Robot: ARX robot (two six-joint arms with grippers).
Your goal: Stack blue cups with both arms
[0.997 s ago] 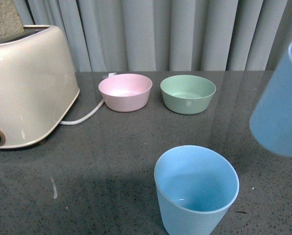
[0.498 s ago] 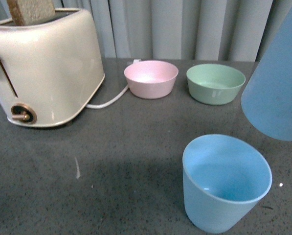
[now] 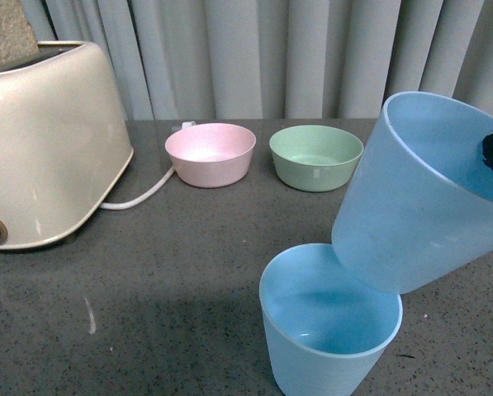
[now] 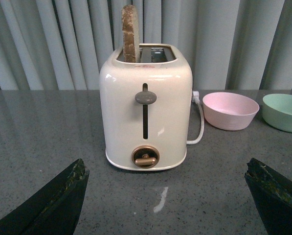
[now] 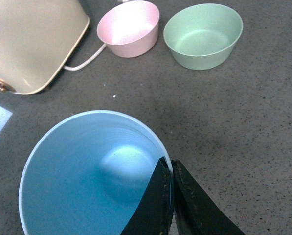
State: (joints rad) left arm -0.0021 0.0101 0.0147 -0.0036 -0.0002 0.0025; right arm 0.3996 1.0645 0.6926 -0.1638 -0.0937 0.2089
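The left gripper (image 4: 168,196), jaws wide apart and empty, faces the toaster (image 4: 146,110), while the right gripper (image 5: 171,196), pinching the rim of the tilted carried blue cup (image 3: 419,194), holds it seemingly just above the standing blue cup (image 3: 329,326) below-left.
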